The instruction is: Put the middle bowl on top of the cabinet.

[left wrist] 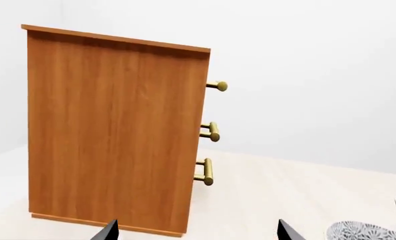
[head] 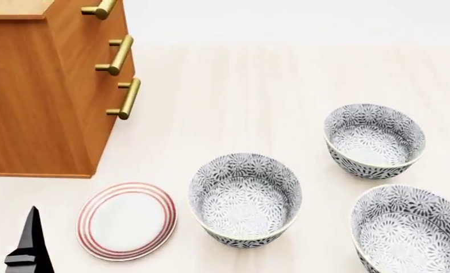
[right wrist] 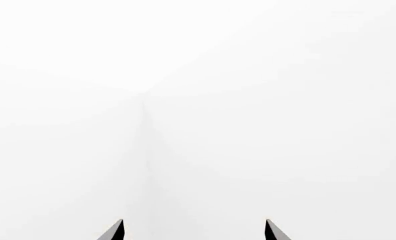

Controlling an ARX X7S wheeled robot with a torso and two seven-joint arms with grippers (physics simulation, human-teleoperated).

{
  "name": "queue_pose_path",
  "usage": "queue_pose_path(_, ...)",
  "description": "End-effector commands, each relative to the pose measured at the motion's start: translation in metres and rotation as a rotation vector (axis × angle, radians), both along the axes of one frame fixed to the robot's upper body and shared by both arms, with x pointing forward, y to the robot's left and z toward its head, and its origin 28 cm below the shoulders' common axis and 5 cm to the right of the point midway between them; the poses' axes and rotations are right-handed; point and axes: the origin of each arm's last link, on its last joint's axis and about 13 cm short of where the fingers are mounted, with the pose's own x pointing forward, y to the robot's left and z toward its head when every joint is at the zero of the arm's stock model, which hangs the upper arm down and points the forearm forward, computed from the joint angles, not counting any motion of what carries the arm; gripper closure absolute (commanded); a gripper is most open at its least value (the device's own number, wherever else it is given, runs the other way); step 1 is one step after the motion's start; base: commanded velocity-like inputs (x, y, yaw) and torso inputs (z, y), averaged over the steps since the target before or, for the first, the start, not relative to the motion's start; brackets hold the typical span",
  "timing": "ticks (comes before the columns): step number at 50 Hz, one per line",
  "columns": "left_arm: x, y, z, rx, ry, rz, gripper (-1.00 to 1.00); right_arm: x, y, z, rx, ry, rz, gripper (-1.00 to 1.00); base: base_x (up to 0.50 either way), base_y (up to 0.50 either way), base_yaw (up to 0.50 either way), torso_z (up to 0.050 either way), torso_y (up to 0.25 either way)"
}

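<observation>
Starting nearest the robot in the head view, the left gripper shows only as a dark fingertip at about 7 o'clock, low in the corner. Its wrist view shows two finger tips set wide apart with nothing between them, so its jaws are released and empty. The right gripper does not appear in the head view. Its own camera shows two tips spread apart against blank white, so it too is released and holding nothing.

Just beyond the left gripper, at about 7 o'clock, the red-ringed plate lies flat on the table. Beside it, toward 6 o'clock, stands a patterned bowl, upright and empty. A second bowl sits at 4 o'clock, partly cut off by the frame, and a third bowl stands farther back at 3 o'clock. All three are apart from one another. Which one counts as the middle bowl is not certain from this layout, so I cannot tell.

Farthest back, at 10 o'clock, stands the cabinet, its brass handles facing the bowls. The little of its pale top that shows is bare.

As I judge it, the task has hardly begun. No bowl is grasped or lifted, and neither gripper is near one. The reach, the grasp, the lift and the placing on the cabinet top all remain.
</observation>
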Motion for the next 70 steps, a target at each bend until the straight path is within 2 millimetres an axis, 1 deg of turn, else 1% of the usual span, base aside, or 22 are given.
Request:
queue_pose_path(1, 0.001, 0.001, -0.002, -0.021, 0.008, 0.033, -1.0, -0.005, -0.006, -0.004, -0.013, 0.017, -0.028, -1.0, 0.15, 0.0, 0.0, 0.0, 0.0)
queue_pose_path(18, 0.001, 0.002, -0.003, -0.036, 0.017, 0.036, -1.0, -0.005, -0.006, -0.003, -0.02, 0.011, -0.038, -1.0, 0.48, 0.0, 0.0, 0.0, 0.0)
queue_pose_path(36, 0.002, 0.001, -0.004, -0.046, 0.025, 0.04, -1.0, -0.005, -0.006, -0.003, -0.025, 0.008, -0.042, -1.0, 0.0, 0.0, 0.0, 0.0, 0.0)
queue_pose_path(39, 0.001, -0.001, -0.007, -0.062, 0.058, 0.032, -1.0, -0.004, -0.006, -0.003, -0.027, 0.009, -0.044, -1.0, 0.0, 0.0, 0.0, 0.0, 0.0)
queue_pose_path(40, -0.003, -0.006, -0.008, -0.143, 0.104, -0.056, -1.0, -0.004, -0.005, -0.003, -0.03, 0.009, -0.044, -1.0, 0.0, 0.0, 0.0, 0.0, 0.0)
queue_pose_path(42, -0.011, -0.013, -0.005, -0.24, 0.128, -0.168, -1.0, -0.004, -0.005, -0.003, -0.03, 0.009, -0.044, -1.0, 0.0, 0.0, 0.0, 0.0, 0.0)
queue_pose_path(44, -0.018, -0.023, -0.001, -0.231, 0.113, -0.226, -1.0, -0.003, -0.005, -0.004, -0.031, 0.013, -0.045, -1.0, 0.0, 0.0, 0.0, 0.0, 0.0)
queue_pose_path(46, -0.019, -0.028, -0.001, -0.252, 0.14, -0.255, -1.0, -0.004, -0.005, -0.003, -0.03, 0.011, -0.047, -1.0, 0.0, 0.0, 0.0, 0.0, 0.0)
queue_pose_path(48, -0.02, -0.039, 0.004, -0.275, 0.183, -0.317, -1.0, -0.007, -0.004, -0.002, -0.033, 0.005, -0.05, -1.0, 0.0, 0.0, 0.0, 0.0, 0.0)
queue_pose_path(49, -0.02, -0.047, 0.007, -0.302, 0.204, -0.382, -1.0, -0.008, -0.004, -0.002, -0.035, 0.003, -0.051, -1.0, 0.0, 0.0, 0.0, 0.0, 0.0)
queue_pose_path(51, -0.022, -0.054, 0.012, -0.345, 0.204, -0.469, -1.0, -0.007, -0.004, -0.002, -0.038, 0.004, -0.052, -1.0, 0.0, 0.0, 0.0, 0.0, 0.0)
queue_pose_path(53, -0.022, -0.061, 0.013, -0.349, 0.22, -0.493, -1.0, -0.006, -0.004, -0.002, -0.036, 0.006, -0.048, -1.0, 0.0, 0.0, 0.0, 0.0, 0.0)
queue_pose_path(54, -0.022, -0.068, 0.012, -0.334, 0.226, -0.496, -1.0, -0.006, -0.004, -0.002, -0.036, 0.01, -0.045, -1.0, 0.0, 0.0, 0.0, 0.0, 0.0)
queue_pose_path(57, -0.02, -0.081, 0.007, -0.331, 0.255, -0.518, -1.0, -0.007, -0.003, -0.002, -0.035, 0.005, -0.043, -1.0, 0.0, 0.0, 0.0, 0.0, 0.0)
queue_pose_path(61, -0.018, -0.092, 0.001, -0.313, 0.272, -0.517, -1.0, -0.009, -0.004, -0.002, -0.032, 0.001, -0.047, -1.0, 0.0, 0.0, 0.0, 0.0, 0.0)
queue_pose_path(70, -0.011, -0.097, -0.002, -0.354, 0.303, -0.515, -1.0, -0.007, -0.004, -0.004, -0.035, 0.006, -0.044, -1.0, 0.0, 0.0, 0.0, 0.0, 0.0)
